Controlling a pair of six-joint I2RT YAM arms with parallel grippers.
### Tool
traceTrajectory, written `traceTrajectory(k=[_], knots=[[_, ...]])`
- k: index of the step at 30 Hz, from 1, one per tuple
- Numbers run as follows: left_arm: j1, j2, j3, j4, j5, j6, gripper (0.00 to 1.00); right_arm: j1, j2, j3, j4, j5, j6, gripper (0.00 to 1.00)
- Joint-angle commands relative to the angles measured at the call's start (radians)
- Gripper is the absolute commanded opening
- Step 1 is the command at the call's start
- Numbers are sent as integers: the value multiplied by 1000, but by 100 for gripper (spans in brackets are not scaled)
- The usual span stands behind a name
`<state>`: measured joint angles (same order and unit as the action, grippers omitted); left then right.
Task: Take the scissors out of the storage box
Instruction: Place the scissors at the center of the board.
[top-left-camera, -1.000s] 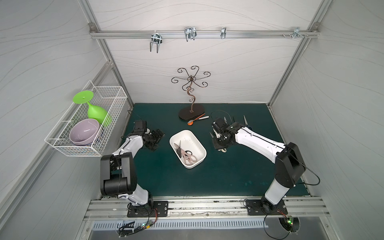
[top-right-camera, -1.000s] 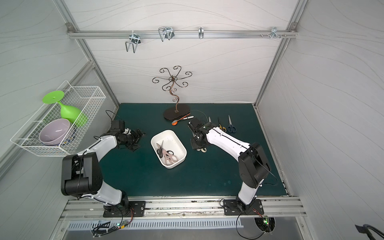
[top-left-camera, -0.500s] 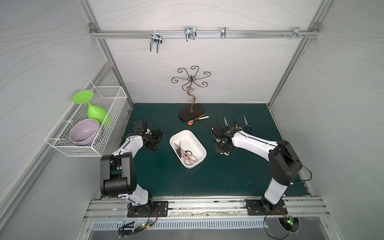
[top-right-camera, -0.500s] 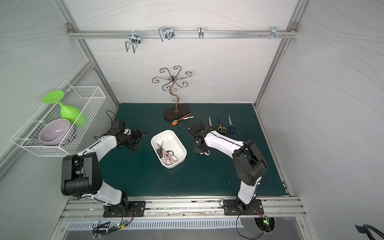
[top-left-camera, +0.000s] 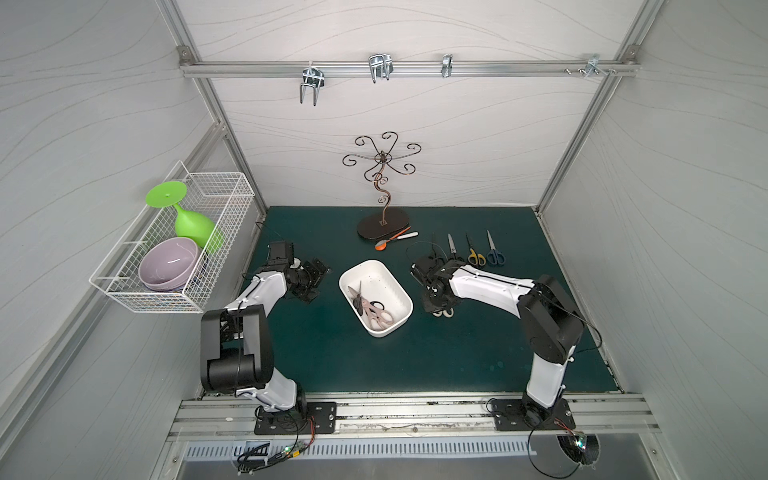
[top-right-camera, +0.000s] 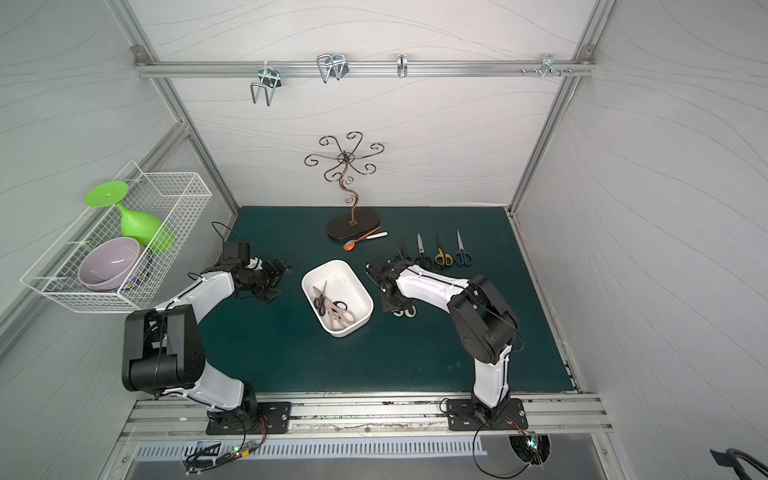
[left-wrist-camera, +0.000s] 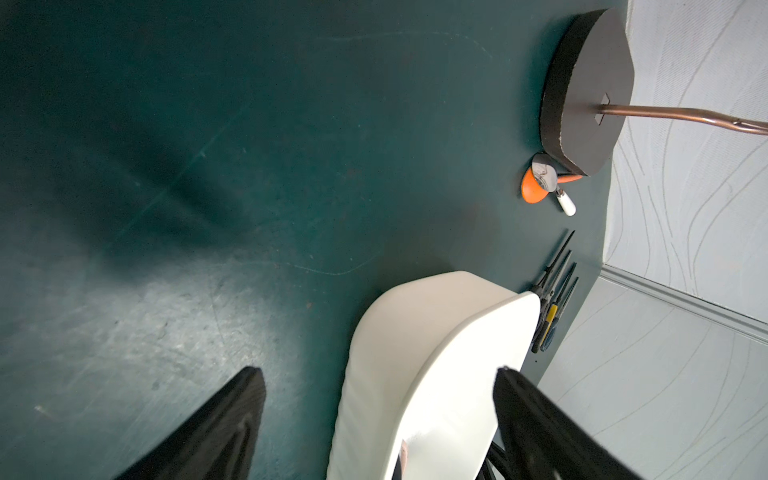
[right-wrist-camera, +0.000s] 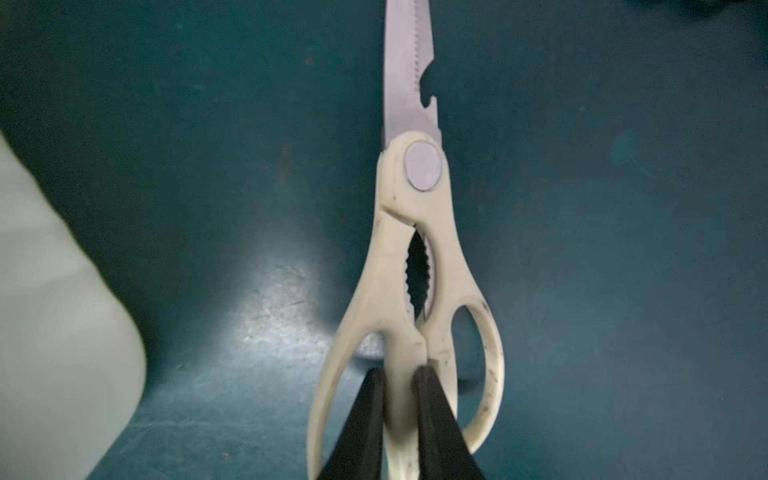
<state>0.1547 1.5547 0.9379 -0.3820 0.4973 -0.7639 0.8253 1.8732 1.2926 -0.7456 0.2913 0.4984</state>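
**A:** The left tool: is anything held by it, and how much of the job is judged done?

**B:** Nothing is held. Its jaws are spread wide, just beside the storage box, on the box's left. Inside the box two pairs are left, a black-handled pair and the pink shears, touching each other. Right of the box, the cream shears are out. Further right, at the back of the table, four are laid in a row: a dark pair partly hidden, a black pair, a yellow pair and a blue pair. Five of seven are judged removed.

**A:** And the right tool?

**B:** It is clenched on the handle of the cream shears, low over the table. Whether the shears are resting there cannot be told.
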Motion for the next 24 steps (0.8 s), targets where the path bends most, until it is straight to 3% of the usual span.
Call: traceTrajectory(k=[1,5,11,16,24], knots=[[3,-7,1,32,16,-5,91,14,50,30,-58,-33,40,18],[3,-8,-1,32,17,-6,91,15,86,52,-79,-43,45,20],[3,-9,-1,32,17,-6,91,15,72,53,-81,-44,42,34],[3,-7,-1,32,14,-5,91,13,18,80,-107,-65,27,41],[3,-5,-1,30,14,-3,91,-83,-61,107,-123,-161,-95,42]])
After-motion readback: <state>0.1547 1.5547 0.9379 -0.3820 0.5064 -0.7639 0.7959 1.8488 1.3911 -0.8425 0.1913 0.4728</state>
